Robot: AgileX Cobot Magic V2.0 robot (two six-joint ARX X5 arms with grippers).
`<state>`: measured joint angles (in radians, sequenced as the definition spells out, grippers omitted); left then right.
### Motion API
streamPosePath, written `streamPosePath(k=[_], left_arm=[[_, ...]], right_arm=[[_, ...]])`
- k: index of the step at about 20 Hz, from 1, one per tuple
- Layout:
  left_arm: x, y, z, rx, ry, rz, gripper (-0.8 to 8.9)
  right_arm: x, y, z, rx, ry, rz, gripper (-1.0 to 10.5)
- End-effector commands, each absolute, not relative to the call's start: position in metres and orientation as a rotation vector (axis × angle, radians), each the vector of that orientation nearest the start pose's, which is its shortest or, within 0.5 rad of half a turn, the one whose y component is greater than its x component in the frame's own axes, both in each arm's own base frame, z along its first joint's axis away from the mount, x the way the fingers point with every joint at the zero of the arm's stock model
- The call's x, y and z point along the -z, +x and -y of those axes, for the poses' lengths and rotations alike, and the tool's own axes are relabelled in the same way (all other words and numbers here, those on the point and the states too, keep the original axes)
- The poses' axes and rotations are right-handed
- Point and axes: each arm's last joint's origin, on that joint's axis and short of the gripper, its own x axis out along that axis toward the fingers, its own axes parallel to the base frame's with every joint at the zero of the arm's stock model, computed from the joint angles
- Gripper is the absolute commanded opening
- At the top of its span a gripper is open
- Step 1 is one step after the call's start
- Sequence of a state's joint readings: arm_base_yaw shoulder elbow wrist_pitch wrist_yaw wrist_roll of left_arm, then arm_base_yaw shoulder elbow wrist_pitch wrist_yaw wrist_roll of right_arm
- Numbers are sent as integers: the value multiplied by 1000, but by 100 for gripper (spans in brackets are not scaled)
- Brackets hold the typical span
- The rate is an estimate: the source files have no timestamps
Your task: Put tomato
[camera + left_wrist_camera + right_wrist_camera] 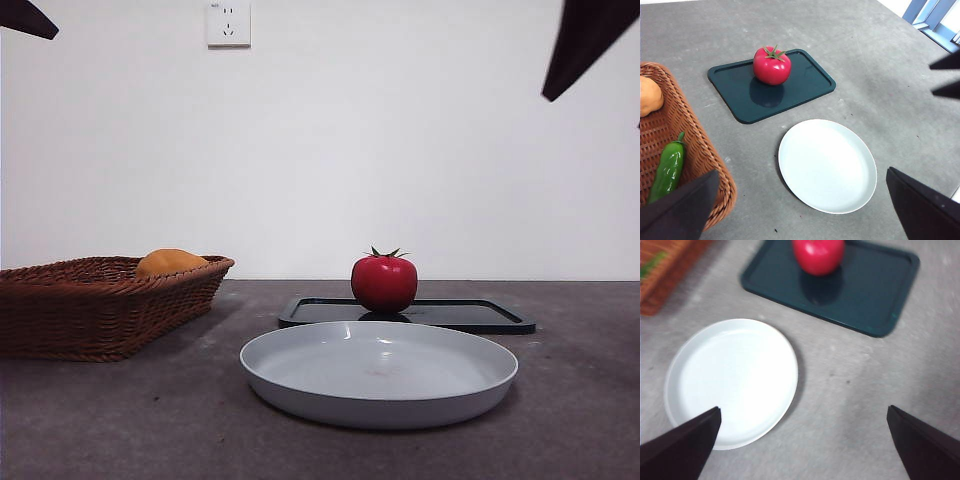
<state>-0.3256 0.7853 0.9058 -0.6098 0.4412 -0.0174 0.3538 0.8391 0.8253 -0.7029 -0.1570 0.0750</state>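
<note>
A glossy red tomato [384, 283] with a dark green stem sits on a dark green tray [805, 90], beside a plain white plate [827, 166], a brown wicker basket [60, 315] holding an orange-yellow fruit [168, 263] and a green pepper [668, 168], all on a grey table [880, 75].

Both arms held high above the tabletop, hands empty.

The left hand [800, 210] hung above the tabletop with its two black jaws spread wide apart and nothing between them. The right hand [802, 445] was likewise raised, its jaws parted wide and gripping nothing. From the front, each arm showed only as a dark tip at a top corner [25, 18] [590, 45], well clear of the tabletop's surface.
</note>
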Motion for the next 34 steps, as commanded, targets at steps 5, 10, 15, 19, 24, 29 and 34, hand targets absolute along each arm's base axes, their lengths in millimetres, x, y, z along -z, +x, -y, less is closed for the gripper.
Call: streamPosePath(k=[5, 10, 15, 19, 24, 29, 34], left_arm=[[-339, 141, 61, 748, -48, -495, 630], [-339, 141, 61, 748, -47, -495, 625], [-339, 141, 61, 747, -49, -499, 317], [-339, 141, 61, 747, -52, -494, 7], [-340, 140, 61, 746, -52, -492, 7], [-340, 140, 61, 746, -52, -492, 7], [-345, 133, 55, 727, -50, -448, 7]], right_arm=[[-281, 108, -42, -344, 45, -539, 737], [-288, 97, -38, -345, 88, -477, 737], [-288, 97, -38, -345, 88, -475, 677], [-288, 97, -38, -346, 92, -470, 28], [-289, 97, -38, -345, 91, -468, 28], [-289, 97, -38, -345, 92, -468, 28], [-289, 97, -38, -345, 91, -468, 28]])
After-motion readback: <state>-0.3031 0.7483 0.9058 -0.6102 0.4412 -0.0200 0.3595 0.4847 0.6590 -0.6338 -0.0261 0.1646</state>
